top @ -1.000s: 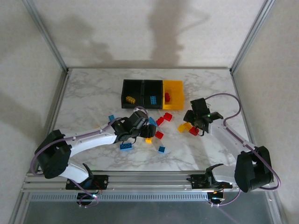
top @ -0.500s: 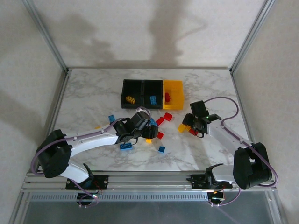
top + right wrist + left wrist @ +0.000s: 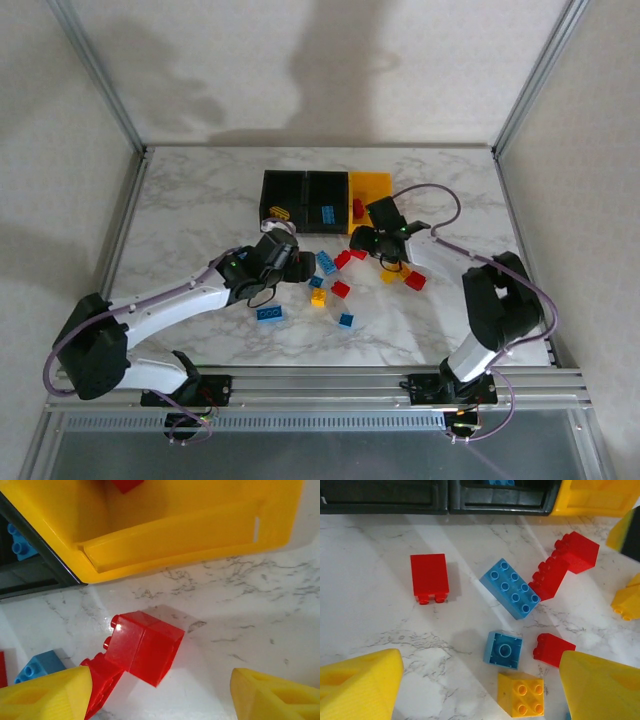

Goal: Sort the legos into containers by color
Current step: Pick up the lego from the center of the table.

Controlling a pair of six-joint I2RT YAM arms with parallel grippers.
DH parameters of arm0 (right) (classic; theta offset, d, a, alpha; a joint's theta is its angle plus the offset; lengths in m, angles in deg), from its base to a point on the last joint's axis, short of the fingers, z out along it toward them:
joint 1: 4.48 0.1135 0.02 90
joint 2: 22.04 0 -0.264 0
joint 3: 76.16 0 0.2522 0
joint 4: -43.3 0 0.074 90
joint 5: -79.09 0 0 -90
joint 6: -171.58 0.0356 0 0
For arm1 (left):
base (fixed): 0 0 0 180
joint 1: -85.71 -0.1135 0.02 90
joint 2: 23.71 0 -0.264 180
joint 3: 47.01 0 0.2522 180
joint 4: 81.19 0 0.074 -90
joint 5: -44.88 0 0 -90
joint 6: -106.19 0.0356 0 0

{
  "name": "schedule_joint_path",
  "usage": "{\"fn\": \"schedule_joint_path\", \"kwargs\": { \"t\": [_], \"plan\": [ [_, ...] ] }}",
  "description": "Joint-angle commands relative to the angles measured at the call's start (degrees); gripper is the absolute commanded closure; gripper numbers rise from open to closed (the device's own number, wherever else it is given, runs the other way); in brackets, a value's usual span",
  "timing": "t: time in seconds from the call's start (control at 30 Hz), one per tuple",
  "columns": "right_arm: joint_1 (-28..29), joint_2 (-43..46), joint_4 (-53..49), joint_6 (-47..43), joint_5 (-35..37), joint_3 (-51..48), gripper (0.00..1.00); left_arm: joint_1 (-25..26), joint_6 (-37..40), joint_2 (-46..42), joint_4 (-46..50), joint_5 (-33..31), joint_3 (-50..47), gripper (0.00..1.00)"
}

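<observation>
Lying scattered: red/blue/yel legos (image 3: 510, 588)

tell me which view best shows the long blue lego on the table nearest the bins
Left wrist: the long blue lego lies close up, all eight studs visible. Top external shows it tiny; right wrist shows a blue corner, possibly it.

Probably a lab: aluminium frame (image 3: 330, 382), marble table (image 3: 190, 210).

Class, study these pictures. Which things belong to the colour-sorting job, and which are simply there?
Part of the job:
- legos in red, blue and yellow
- two black containers
- yellow container

Just there:
- marble table
- metal frame rail
- white walls
</observation>
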Motion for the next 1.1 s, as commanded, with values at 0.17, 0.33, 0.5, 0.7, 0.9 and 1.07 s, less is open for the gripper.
{"fn": "schedule_joint_path", "kwargs": {
  "t": [0.17, 0.33, 0.5, 0.7, 0.9, 1.07],
  "plan": [
    [2.1, -6.8, 1.6, 2.8, 1.1, 5.6, 0.27, -0.4, -0.8, -1.0, 1.1, -0.7, -1.7, 0.18],
    [2.2, -10.1, 1.2, 4.2, 1.7, 7.6, 0.28, -0.5, -0.2, 0.1, 0.9, 0.5, -0.9, 0.18],
    [2.3, -12.4, 0.0, 5.3, 2.7, 8.1, 0.31, -0.5, 0.4, 0.5, 0.8, 0.9, -0.2, 0.19],
    [2.3, -11.0, 0.4, 5.4, 3.6, 5.6, 0.51, -0.5, 0.0, 0.2, 0.5, 1.3, -1.0, 0.19],
    [2.4, -6.3, -1.9, 3.7, 6.3, 4.3, 0.65, -0.5, -0.3, 0.4, -0.3, 0.8, -0.6, 0.19],
    [2.3, -0.6, -5.5, 1.3, 8.2, 5.8, 0.66, -0.5, -1.2, 1.2, -1.7, 2.2, -0.9, 0.19]
  ]
}}
